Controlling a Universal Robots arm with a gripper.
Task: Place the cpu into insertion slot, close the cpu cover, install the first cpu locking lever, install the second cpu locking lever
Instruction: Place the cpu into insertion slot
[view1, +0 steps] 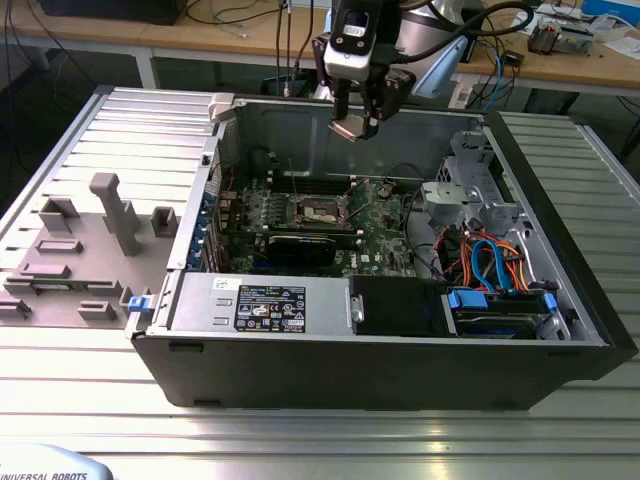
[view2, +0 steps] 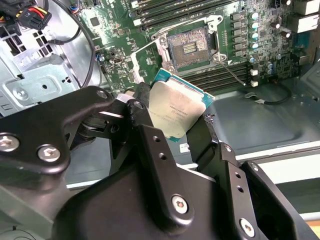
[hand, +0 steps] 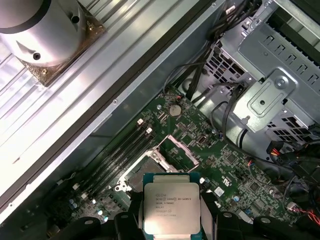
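Note:
My gripper (view1: 355, 125) hangs above the open computer case, near its back wall, shut on the cpu (view1: 352, 128). In both wrist views the cpu (view2: 175, 112) (hand: 171, 207) shows its pale silver top and green edge, clamped on two sides between the black fingers (view2: 142, 107). The insertion slot (view1: 318, 208) lies well below on the green motherboard, bare and dark in its silver rim (view2: 190, 46) (hand: 141, 172). The cpu cover (hand: 185, 147) stands swung up beside the slot. The cpu is well apart from the slot.
A black expansion card (view1: 300, 245) lies in front of the slot. Long memory slots (view2: 175, 10) flank it. A metal drive cage (view1: 465, 195) and coloured cables (view1: 485, 260) fill the exterior view's right of the case. Grey fixture blocks (view1: 110, 215) stand to the case's left.

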